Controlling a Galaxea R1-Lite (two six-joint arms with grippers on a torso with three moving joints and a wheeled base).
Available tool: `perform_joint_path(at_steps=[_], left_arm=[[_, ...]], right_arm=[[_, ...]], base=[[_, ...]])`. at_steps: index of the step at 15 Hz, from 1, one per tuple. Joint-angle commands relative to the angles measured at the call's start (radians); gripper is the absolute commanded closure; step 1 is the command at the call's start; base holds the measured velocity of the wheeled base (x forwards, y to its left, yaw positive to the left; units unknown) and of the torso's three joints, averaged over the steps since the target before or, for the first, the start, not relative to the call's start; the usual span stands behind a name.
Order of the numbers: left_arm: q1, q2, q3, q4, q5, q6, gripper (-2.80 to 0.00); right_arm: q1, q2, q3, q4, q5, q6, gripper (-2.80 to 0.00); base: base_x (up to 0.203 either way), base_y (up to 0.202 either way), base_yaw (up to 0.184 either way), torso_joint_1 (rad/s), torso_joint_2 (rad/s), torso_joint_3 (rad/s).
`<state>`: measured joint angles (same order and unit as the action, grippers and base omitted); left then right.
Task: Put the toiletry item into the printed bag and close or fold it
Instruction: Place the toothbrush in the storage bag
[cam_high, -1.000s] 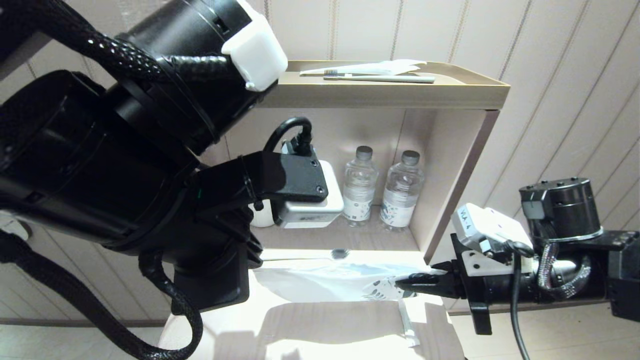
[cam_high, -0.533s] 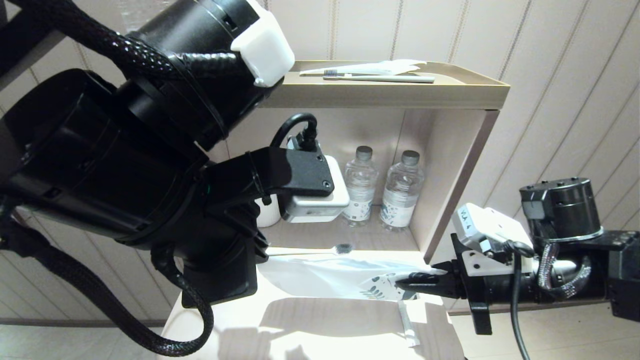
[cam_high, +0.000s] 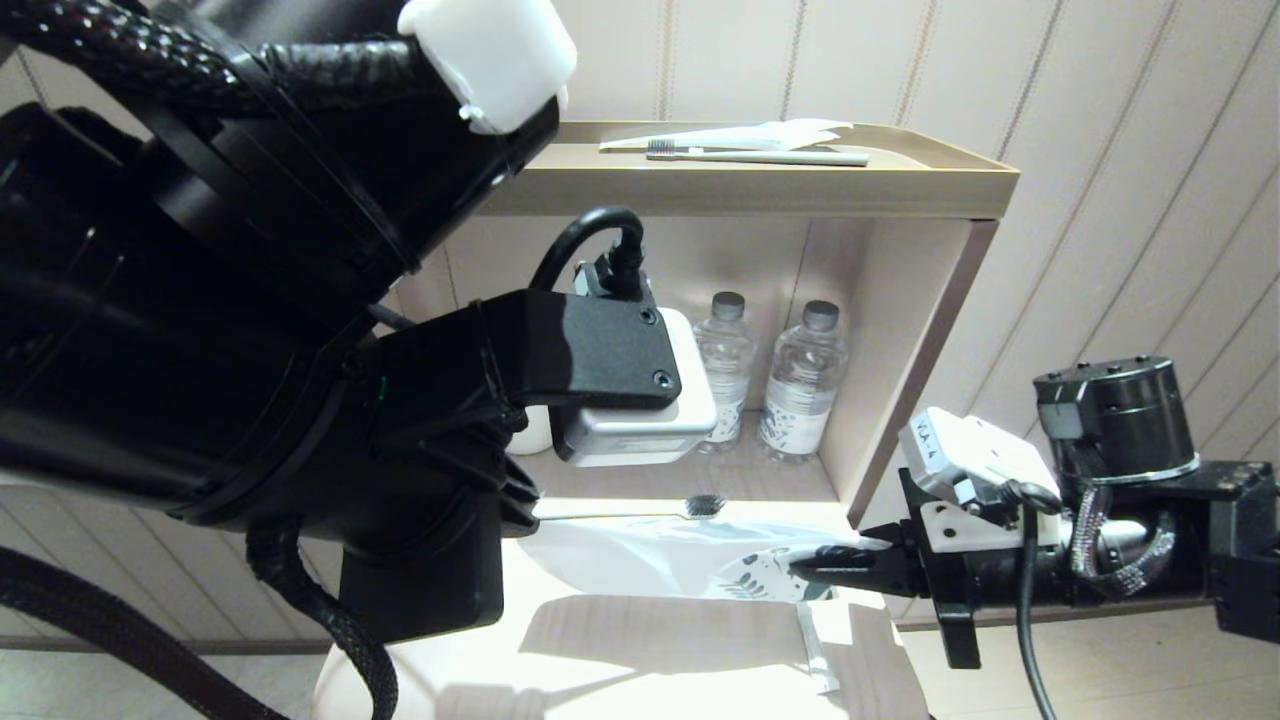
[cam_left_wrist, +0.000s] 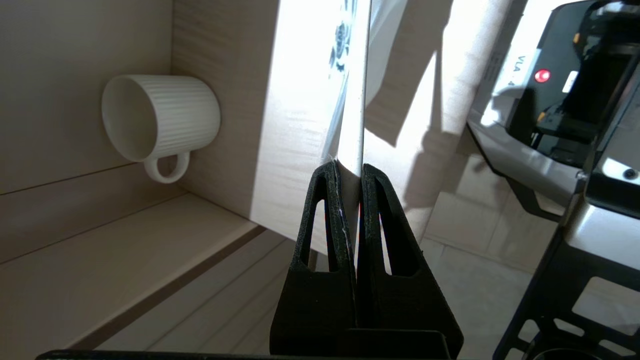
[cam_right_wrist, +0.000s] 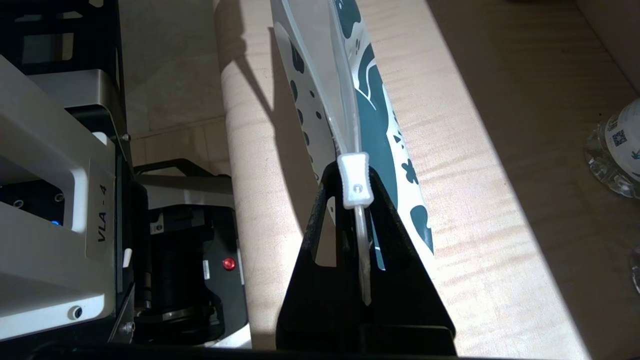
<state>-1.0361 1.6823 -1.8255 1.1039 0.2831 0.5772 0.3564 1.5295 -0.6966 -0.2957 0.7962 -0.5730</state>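
The toiletry item, a slim white toothbrush, is held level just above the table, and its grey bristle head points toward the right arm. My left gripper is shut on its handle; in the head view the left wrist hides all but the tips of those fingers. The printed bag hangs stretched under the brush, white with teal shapes. My right gripper is shut on the bag's zip edge beside the white slider. I cannot tell whether the brush is inside the bag.
Two water bottles and a white ribbed cup stand in the open shelf behind. On the top shelf lie another toothbrush and a plain white wrapper. A thin white sliver lies on the table.
The left arm has shifted right, carrying the toothbrush so its bristle head sits further right along the bag. The right gripper and the bag edge have stayed put.
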Motion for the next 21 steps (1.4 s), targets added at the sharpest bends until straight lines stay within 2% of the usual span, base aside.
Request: perform_joint_path(at_steps=[1, 6, 17, 21], left_arm=[[-0.01, 0.004, -0.003, 0.005, 0.014, 0.004, 0.0], [-0.019, 0.021, 0.008, 0.018, 0.069, 0.01, 0.0], [-0.021, 0.016, -0.002, 0.007, 0.074, 0.009, 0.0], [-0.053, 0.011, -0.003, 0.005, 0.074, 0.009, 0.0]], right_arm=[[0.001, 0.003, 0.0, -0.002, 0.005, -0.004, 0.0], [0.003, 0.004, 0.0, -0.002, 0.005, -0.004, 0.0], [0.004, 0.011, 0.0, -0.002, 0.005, -0.004, 0.0], [0.0, 0.027, -0.003, -0.003, 0.005, -0.004, 0.0]], base=[[0.0, 0.0, 0.0, 0.0, 0.0, 0.0], [0.0, 0.0, 0.0, 0.0, 0.0, 0.0], [0.0, 0.0, 0.0, 0.0, 0.0, 0.0], [0.0, 0.0, 0.0, 0.0, 0.0, 0.0]])
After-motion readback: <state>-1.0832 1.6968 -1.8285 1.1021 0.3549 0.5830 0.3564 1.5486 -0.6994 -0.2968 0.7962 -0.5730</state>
